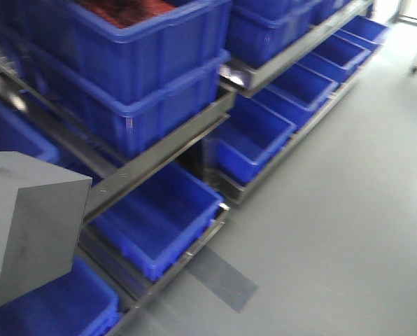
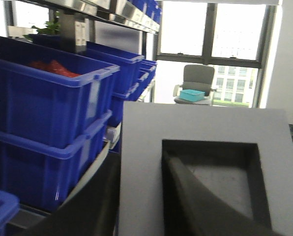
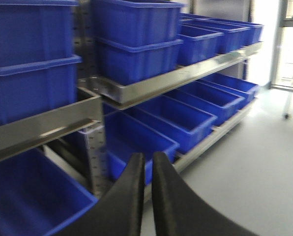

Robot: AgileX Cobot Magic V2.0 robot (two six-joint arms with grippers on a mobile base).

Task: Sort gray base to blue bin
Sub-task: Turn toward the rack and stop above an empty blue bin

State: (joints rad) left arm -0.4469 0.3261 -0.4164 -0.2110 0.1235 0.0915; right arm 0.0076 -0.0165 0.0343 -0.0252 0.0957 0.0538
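The steel rack runs diagonally across the front view in two tiers. Its slanted shelf beams stick out past the totes they carry, so that hard metal lip is the edge to stay clear of. The pale floor to the right is wide and bare apart from a darker tape patch, which gives the base plenty of room to back off or turn. The upper bins are stacked two high and one holds red contents, so they look closed to a drop from above. The lowest row lies open to the aisle, and the blue bin at the bottom left seems the likely target, though I cannot tell which tote is meant. The gray base hangs in the air above and a little in front of that bin, apart from its rim, probably raised to clear the thick lip before it is lowered. The left pincer is clamped on the block, with one dark finger inside the square recess and the other outside, pinching the wall between them; that hold suits a block too broad to span. The right pincer has its fingers drawn nearly together with nothing between them, and it sits well apart from the shelves.
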